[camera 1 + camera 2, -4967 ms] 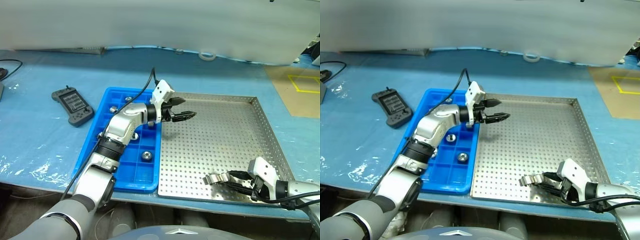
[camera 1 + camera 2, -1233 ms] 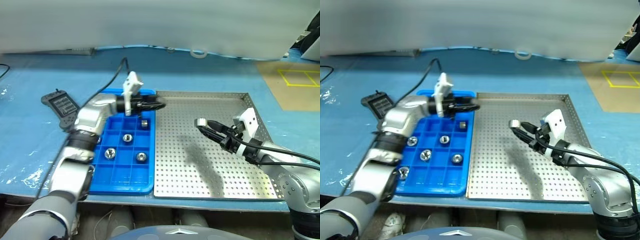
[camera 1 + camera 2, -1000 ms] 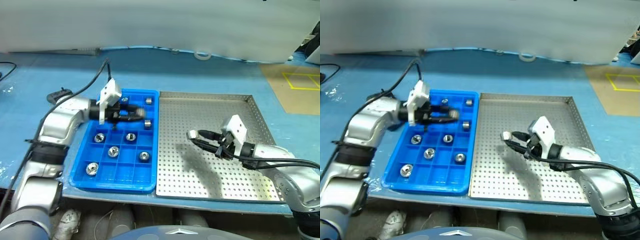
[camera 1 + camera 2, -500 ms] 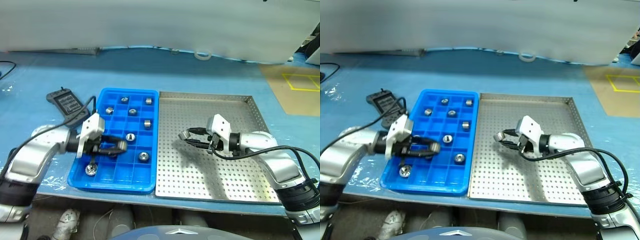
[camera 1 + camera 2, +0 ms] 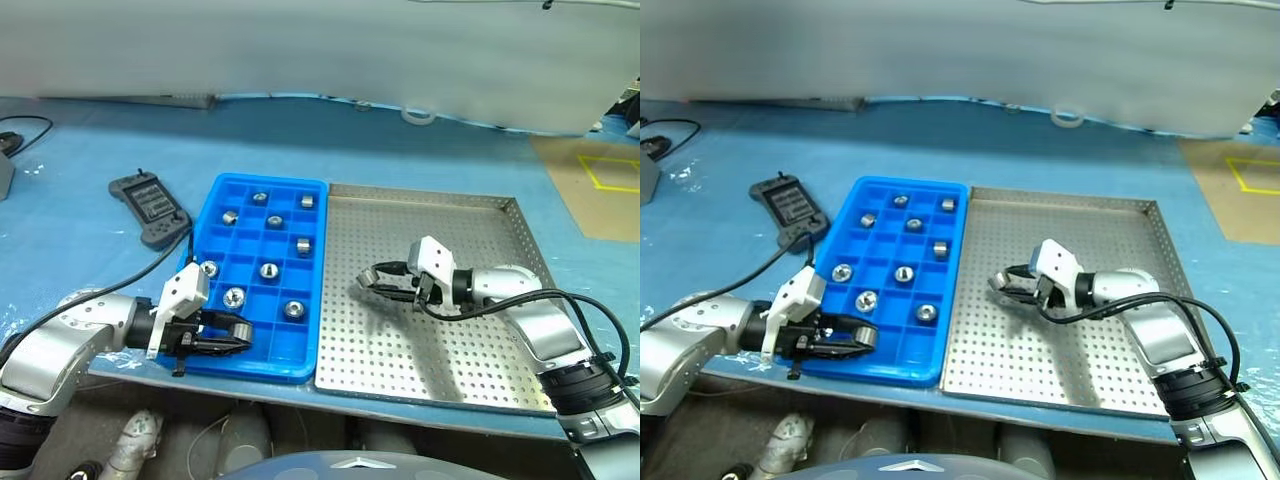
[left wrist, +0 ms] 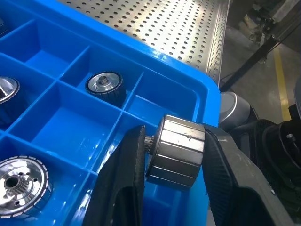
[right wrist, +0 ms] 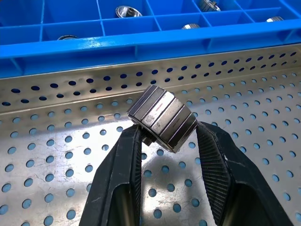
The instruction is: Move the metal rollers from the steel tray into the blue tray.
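On a blue-covered bench, the left gripper (image 6: 171, 155) clamps 1 roller (image 6: 176, 150) over the blue tray (image 5: 305, 362)'s near row; the right gripper (image 7: 167, 141) pinches another roller (image 7: 162, 117) above the steel tray (image 5: 480, 340). A release here risks the left roller falling outside the compartments.

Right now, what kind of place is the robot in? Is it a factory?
Probably a workshop or test bench, not surely a factory. A perforated steel tray sits beside a blue tray of compartments holding metal rollers, and a black handheld controller lies on the blue-covered table.
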Robot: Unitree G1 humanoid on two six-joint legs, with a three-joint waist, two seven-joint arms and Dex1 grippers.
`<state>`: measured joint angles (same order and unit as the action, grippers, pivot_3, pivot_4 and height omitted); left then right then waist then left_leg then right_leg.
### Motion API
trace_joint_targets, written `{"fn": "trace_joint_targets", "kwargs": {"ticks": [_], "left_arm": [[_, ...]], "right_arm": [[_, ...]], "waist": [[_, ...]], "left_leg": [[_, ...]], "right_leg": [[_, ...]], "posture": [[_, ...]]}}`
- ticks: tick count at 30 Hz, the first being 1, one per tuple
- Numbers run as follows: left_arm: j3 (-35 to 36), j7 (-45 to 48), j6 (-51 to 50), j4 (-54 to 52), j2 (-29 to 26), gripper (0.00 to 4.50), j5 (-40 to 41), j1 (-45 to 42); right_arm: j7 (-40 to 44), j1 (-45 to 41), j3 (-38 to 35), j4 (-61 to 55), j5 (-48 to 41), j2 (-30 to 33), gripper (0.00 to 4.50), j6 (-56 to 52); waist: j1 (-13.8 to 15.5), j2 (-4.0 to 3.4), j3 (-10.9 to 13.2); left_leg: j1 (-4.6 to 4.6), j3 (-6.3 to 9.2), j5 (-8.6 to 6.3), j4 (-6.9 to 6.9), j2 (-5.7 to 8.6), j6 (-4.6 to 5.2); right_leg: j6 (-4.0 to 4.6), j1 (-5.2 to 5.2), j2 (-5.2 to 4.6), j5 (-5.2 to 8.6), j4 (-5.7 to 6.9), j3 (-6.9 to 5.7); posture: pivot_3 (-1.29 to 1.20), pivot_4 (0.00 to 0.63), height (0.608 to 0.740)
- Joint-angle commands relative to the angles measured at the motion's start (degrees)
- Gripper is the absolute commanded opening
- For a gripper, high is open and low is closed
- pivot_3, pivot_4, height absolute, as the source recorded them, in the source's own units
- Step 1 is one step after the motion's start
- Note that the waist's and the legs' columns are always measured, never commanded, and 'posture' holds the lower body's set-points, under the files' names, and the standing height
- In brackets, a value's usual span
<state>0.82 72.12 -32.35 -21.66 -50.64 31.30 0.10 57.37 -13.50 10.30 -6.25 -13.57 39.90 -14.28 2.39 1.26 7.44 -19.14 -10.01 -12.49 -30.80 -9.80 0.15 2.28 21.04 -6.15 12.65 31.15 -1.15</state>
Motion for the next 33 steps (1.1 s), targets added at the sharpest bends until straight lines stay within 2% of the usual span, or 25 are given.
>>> {"fn": "trace_joint_targets", "kwargs": {"ticks": [1, 5, 7, 10, 14, 17, 23, 28, 33], "left_arm": [[-0.8, -0.28, 0.1, -1.28, -0.49, 1.33, 0.03, -1.15], [-1.64, -0.12, -1.75, -0.8, -1.52, 1.33, 0.46, -1.58], [-1.77, -0.61, -2.16, -0.06, -1.51, 2.06, 0.15, -1.85], [-1.64, -1.97, -2.48, -0.06, -1.33, 2.93, -0.41, -2.55], [-0.53, -2.37, -4.62, -0.92, -1.66, 2.93, 1.71, -4.03], [0.16, -4.45, -6.45, 0.47, 0.13, 2.93, 3.23, -8.81], [4.59, -8.56, -3.29, 12.39, 6.02, 2.93, 3.4, -20.02], [6.7, -10.32, 0.58, 19.3, 5.99, 2.93, 0.21, -20.73], [14.37, -11.38, 1.88, 26.09, 1.92, 2.93, -0.37, -15.78]], "right_arm": [[-0.4, 0.2, -1.66, -2.6, -0.39, -0.04, 1.34, 0.21], [-1.13, 0.6, -2.25, -4.43, -0.92, 0.03, 1.34, -1.31], [-1.39, 0.93, -2.33, -5.2, -0.89, 0.09, 1.34, -1.87], [-2.1, 0.9, -2.48, -6.47, -1.08, -0.08, 1.34, -3.17], [-2.34, 0.56, -2.82, -7.81, -1.91, -0.2, 1.34, -5.03], [-2.3, 0.1, -3.04, -8.54, -2.45, -0.11, 1.34, -6.1], [-1.96, -6.15, -3.49, -7.4, -6.54, -2.93, 1.34, -10.3], [-1.74, -13.69, 0.85, 0.57, -3.19, -8.55, 1.34, -7.25], [-0.96, -23.61, 7.54, 12.23, 1.11, -19.63, 1.34, -2.07]], "waist": [[-0.03, 0.02, -0.01], [-0.14, 0.04, -0.03], [-0.16, 0.04, -0.03], [-0.11, 0.03, -0.02], [-0.12, 0.05, -0.03], [0.07, 0.06, -0.03], [-0.36, 0.09, -0.05], [-0.77, 0.2, -0.12], [-1.41, 0.44, -0.19]], "left_leg": [[-0.01, -0.01, 0.0, 0.0, -0.01, 0.0], [-0.01, -0.03, 0.01, 0.01, -0.03, 0.0], [0.02, -0.03, 0.01, 0.01, -0.03, 0.0], [0.05, -0.03, 0.02, 0.0, -0.02, -0.03], [0.06, -0.03, 0.03, -0.02, -0.01, -0.05], [0.04, -0.03, 0.07, -0.02, -0.02, -0.12], [0.08, -0.03, 0.16, -0.15, -0.01, -0.24], [0.04, 0.03, 0.31, -0.11, -0.08, -0.49], [-0.23, 0.05, 0.35, -0.1, -0.12, -0.48]], "right_leg": [[0.0, 0.03, 0.01, 0.0, 0.04, 0.0], [0.0, 0.04, 0.03, 0.0, 0.05, -0.02], [0.0, 0.02, 0.02, 0.0, 0.06, -0.01], [0.0, 0.0, 0.02, 0.0, 0.07, 0.0], [0.0, 0.01, 0.02, 0.0, 0.14, 0.02], [0.0, 0.04, 0.02, 0.0, 0.2, -0.01], [0.0, 0.11, 0.02, 0.0, 0.54, 0.04], [0.01, 0.19, 0.06, 0.0, 0.57, -0.01], [0.02, 0.46, 0.11, -0.01, 0.58, -0.15]], "posture": [[-0.03, 0.15, 0.74], [-0.04, 0.15, 0.74], [-0.04, 0.15, 0.74], [-0.05, 0.15, 0.74], [-0.05, 0.15, 0.74], [-0.05, 0.15, 0.74], [-0.01, 0.15, 0.74], [0.03, 0.15, 0.74], [0.08, 0.15, 0.74]]}}
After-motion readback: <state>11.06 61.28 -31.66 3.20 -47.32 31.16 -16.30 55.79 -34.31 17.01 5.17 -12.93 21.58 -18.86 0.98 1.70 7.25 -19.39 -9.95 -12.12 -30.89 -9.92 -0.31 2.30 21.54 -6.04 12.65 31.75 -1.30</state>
